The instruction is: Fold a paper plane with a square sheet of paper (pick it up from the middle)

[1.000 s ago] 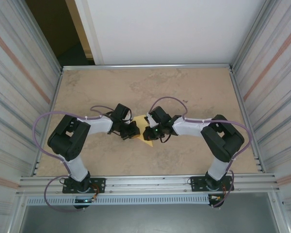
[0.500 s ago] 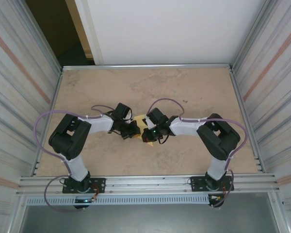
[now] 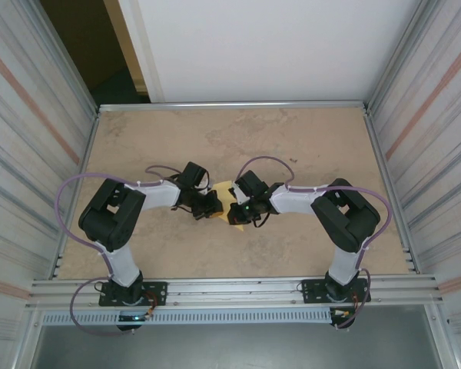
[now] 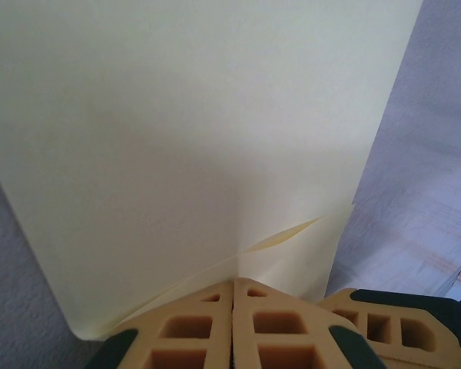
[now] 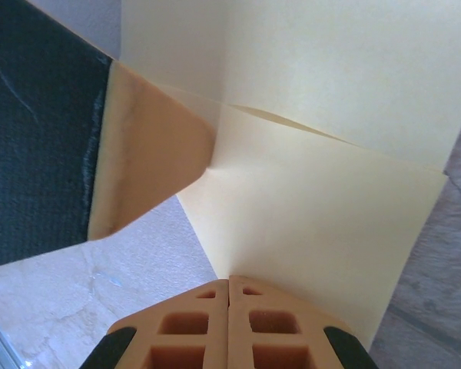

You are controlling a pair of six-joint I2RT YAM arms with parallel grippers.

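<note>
Pale-yellow paper fills most of both wrist views: the square sheet of paper [image 3: 223, 191], one only, is caught between the two end effectors at the middle of the tabletop [image 3: 307, 138], slightly nearer the arms' bases than the far edge.

From above, the left end effector [image 3: 213, 206] comes in from the left and the right end effector [image 3: 234, 211] from the right. They are just beside each other, with the sheet showing as a small yellow patch between and behind them.

In the left wrist view the tan fingers [image 4: 192, 334] are pressed together with no gap, pinching the sheet's lower edge. The paper spreads out in front of the camera, one corner curled at the lower left, with a short fold line running up to the right from the pinch.

In the right wrist view the fingers [image 5: 269, 327] are likewise pressed together on the sheet's edge. Here the sheet has two overlapping layers, with a crease across them above the grip.

Whether any part of the sheet touches the tabletop cannot be told.

Counted: two arms, two end effectors, one sheet.
</note>
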